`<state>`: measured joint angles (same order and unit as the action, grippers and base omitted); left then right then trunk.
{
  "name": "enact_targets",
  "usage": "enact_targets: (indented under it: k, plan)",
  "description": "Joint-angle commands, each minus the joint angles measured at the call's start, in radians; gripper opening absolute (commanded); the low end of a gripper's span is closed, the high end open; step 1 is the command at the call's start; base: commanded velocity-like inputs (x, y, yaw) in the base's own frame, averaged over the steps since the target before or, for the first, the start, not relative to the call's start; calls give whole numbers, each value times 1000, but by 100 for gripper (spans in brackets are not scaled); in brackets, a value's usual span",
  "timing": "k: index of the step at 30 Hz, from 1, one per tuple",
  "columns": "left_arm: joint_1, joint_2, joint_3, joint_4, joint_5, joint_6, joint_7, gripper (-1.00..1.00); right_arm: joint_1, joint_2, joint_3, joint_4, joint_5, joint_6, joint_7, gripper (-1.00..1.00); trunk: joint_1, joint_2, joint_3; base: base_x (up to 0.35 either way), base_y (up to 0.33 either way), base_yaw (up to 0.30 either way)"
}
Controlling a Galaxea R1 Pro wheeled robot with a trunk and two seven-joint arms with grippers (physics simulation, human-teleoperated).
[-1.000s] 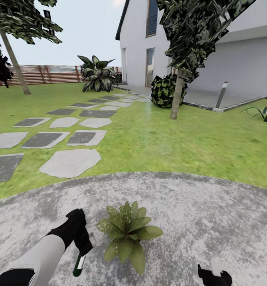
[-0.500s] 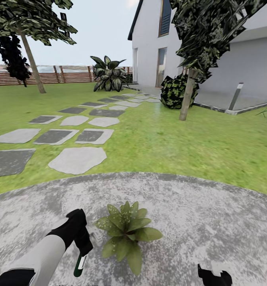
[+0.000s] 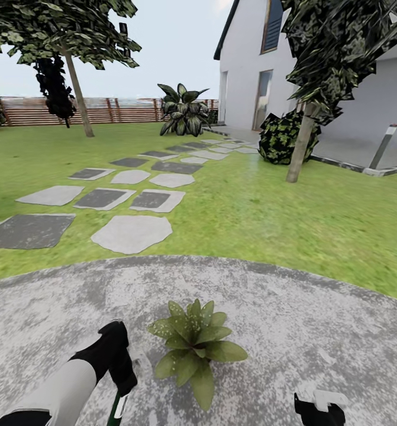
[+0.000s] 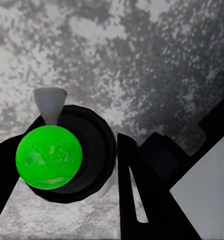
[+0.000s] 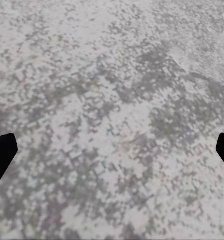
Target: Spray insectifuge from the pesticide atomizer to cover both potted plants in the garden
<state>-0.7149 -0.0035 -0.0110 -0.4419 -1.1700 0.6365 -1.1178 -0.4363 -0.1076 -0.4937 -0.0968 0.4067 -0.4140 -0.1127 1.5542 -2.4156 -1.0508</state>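
On the round grey stone patio stands one potted plant, a low rosette of speckled green leaves. The second potted plant is out of view. Just left of the plant, my left gripper is shut on the pesticide atomizer, whose dark green body with its white band hangs downward. In the left wrist view I look onto the atomizer's bright green cap and grey nozzle, with black fingers on either side. My right gripper hovers low over the patio right of the plant, open, its fingertips far apart.
Green lawn surrounds the patio. Stepping stones lead toward the white house. A tree trunk, a dark bush and a grey lamp post stand at right. A slatted fence and a big leafy plant are far back.
The camera has turned left, so the house, trees and stones have shifted right in the picture. The left gripper still holds the atomizer beside the plant, now slightly lower in view.
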Motion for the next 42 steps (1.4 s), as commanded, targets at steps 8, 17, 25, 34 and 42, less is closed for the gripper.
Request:
enact_targets:
  k: [8, 17, 25, 34, 42]
  plan:
    - [-9, -33, -10, -21, -11, 11, -86, -100, -1, 0, -5, 2, 11, -3, -5, 100, 0, 0, -1, 0, 0, 3]
    - [-72, -37, -55, -49, -57, 17, -208, -100, -1, 0, -5, 3, 11, -3, -4, 100, 0, 0, -1, 0, 0, 0]
    - [-124, -30, -55, -53, -57, 18, -211, -100, -1, 0, -5, 2, 11, -3, -4, 100, 0, 0, -1, 0, 0, 0]
    - [-138, -23, -58, -51, -57, 18, -210, -100, -1, -1, -5, 2, 11, -3, -5, 100, 0, 0, -1, 0, 0, 23]
    - [-136, -22, -57, -47, -56, 19, -205, -100, -1, -1, -5, 2, 11, -3, -5, 100, 0, 0, -1, 0, 0, 261]
